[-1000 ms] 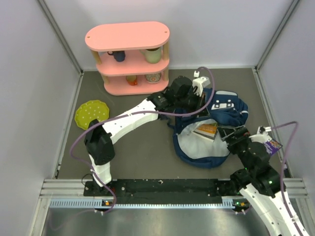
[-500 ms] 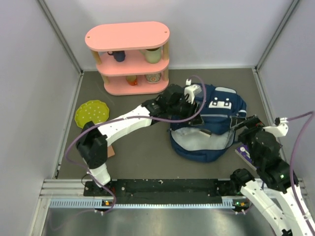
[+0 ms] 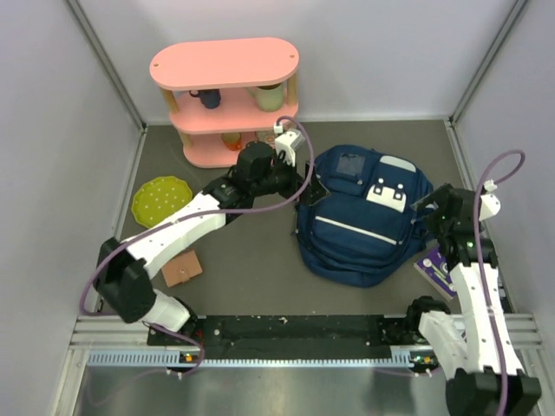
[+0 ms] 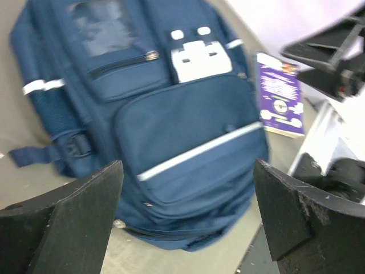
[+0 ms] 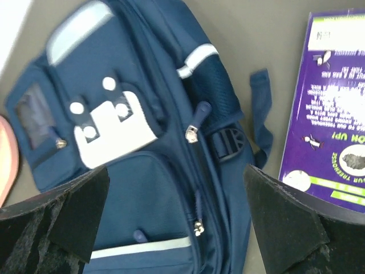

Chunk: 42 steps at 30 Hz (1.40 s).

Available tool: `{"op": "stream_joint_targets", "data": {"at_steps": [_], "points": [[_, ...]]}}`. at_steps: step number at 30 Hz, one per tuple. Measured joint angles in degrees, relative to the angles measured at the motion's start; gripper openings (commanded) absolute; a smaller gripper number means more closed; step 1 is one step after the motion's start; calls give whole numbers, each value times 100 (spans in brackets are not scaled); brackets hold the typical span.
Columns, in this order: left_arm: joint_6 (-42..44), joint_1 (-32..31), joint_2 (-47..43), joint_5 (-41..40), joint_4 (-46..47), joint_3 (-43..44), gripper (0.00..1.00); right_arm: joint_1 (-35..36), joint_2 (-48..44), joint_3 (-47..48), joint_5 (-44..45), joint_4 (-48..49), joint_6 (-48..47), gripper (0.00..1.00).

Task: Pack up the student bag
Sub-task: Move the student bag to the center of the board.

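While the left gripper point(image 4: 188, 200) and right gripper point(image 5: 177, 202) gape empty, the student bag point(image 3: 355, 227) lies near-to-far, top rearward.

Looks down on the student bag point(image 5: 142, 171), front face up, white patch showing. Shows a purple book point(image 5: 333, 108) just right of the bag. Holds the right gripper point(image 5: 177, 208) spread wide over it.

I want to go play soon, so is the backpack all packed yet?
Nearly, maybe. The backpack lies closed, face up; its inside is hidden. Nothing is in hand: the left fingers and right fingers are open and empty. A purple book lies on the table beside it, so that may be left to pack.
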Motion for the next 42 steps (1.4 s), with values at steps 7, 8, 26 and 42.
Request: {"op": "stream_joint_targets", "data": {"at_steps": [7,8,26,42], "points": [[-203,828,1561,227,168,-46,99,-1338,1021,-857,-1923,614,-96,99],[-227,870,1779,267,153,-46,99,-1377,1137,-885,-2059,664,-127,99],[-1060,866,2798,1185,1864,-726,0,-1217,2994,-855,-4017,2033,-1123,88],[-1843,-142,-286,-807,1106,-3536,0,518,4238,313,-3766,2337,-1578,87]]}}
